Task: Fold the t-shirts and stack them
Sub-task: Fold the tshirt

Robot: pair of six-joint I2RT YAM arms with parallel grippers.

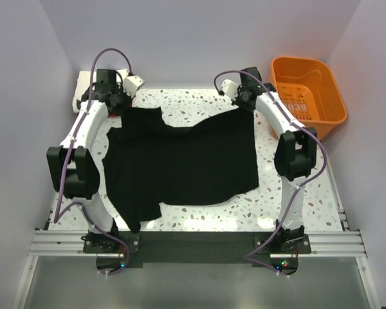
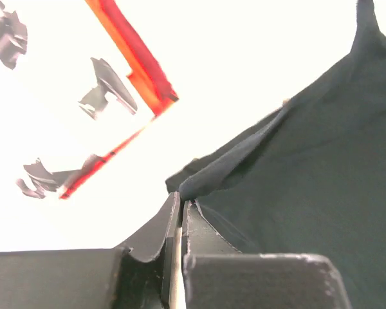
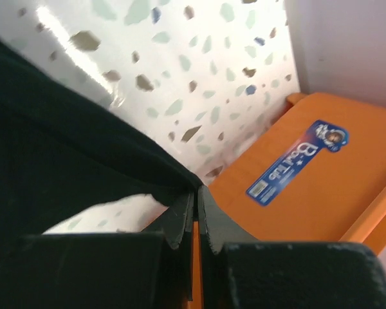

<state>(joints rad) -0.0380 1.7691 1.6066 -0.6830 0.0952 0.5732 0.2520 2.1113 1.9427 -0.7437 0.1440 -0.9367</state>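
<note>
The t-shirt point(image 1: 180, 161) lies on the table point(image 1: 199, 215), basket point(image 1: 302, 67) far right.

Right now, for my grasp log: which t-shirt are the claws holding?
The plain black t-shirt: left claw and right claw pinch it; white printed object lies free.

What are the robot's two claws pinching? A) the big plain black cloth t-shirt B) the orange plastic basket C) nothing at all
A: the left gripper and the right gripper are each shut on an edge of the big plain black cloth t-shirt, as both wrist views show.
</note>
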